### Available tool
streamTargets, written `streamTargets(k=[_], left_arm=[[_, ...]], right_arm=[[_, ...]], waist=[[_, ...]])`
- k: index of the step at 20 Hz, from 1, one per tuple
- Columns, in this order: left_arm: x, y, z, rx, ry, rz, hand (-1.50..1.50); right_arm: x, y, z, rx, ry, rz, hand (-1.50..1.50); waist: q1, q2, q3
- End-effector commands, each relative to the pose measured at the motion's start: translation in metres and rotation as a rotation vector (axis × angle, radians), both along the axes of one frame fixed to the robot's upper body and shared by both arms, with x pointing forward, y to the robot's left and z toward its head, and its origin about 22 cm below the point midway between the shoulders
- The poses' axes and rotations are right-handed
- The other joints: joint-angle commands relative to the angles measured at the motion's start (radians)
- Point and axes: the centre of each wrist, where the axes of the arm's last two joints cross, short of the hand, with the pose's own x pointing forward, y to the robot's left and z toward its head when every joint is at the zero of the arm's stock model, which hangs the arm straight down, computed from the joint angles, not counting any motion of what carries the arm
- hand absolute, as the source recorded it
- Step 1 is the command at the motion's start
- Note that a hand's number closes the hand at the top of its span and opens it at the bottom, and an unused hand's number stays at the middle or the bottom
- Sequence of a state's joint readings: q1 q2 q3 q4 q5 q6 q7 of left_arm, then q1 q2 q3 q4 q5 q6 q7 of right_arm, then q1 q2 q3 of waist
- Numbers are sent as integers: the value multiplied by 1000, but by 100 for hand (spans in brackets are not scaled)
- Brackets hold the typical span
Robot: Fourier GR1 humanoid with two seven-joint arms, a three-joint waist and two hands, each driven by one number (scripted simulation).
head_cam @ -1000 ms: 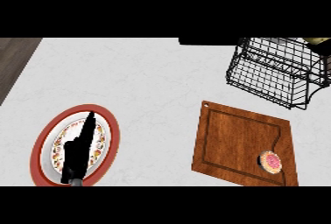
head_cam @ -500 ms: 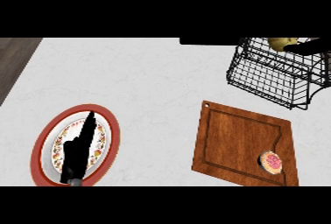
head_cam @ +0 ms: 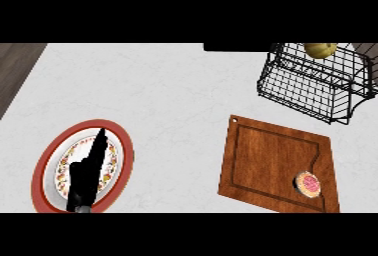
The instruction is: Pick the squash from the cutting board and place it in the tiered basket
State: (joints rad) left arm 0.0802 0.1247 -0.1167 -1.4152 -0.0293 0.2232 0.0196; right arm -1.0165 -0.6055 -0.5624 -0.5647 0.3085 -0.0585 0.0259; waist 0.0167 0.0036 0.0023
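A yellowish squash (head_cam: 319, 49) shows at the top of the black wire tiered basket (head_cam: 310, 95), at the view's far right. No hand is on it. The wooden cutting board (head_cam: 269, 165) lies in front of the basket, and no squash is on it. My left hand (head_cam: 85, 175) rests open at the lower left, straight fingers pointing up over a red-rimmed plate (head_cam: 44, 165). My right hand shows nowhere in the head view.
A small round pink-topped item (head_cam: 308, 183) sits at the board's near right corner. A dark wood strip (head_cam: 15, 75) borders the white counter (head_cam: 162, 100) at the left. A dark strip (head_cam: 236, 46) runs along the counter's back edge.
The right hand has let go of the squash and left the view, so more of the squash now shows. The left hand has stayed still over the plate.
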Motion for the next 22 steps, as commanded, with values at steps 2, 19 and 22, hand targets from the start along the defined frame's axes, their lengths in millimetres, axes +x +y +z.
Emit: streamTargets(k=[2, 19, 22], left_arm=[[1, 0, -5, -6, 32, 14, 0], [-12, 13, -10, -2, 30, 29, 0], [4, 21, 6, 5, 3, 23, 0]], right_arm=[[-38, -62, 17, 11, -89, -219, -150], [-267, -242, 53, 111, -74, -300, -150], [-292, -251, 23, 119, -66, -279, -150]], waist=[[-20, 0, -2], [-25, 0, 2], [-26, 2, 4]])
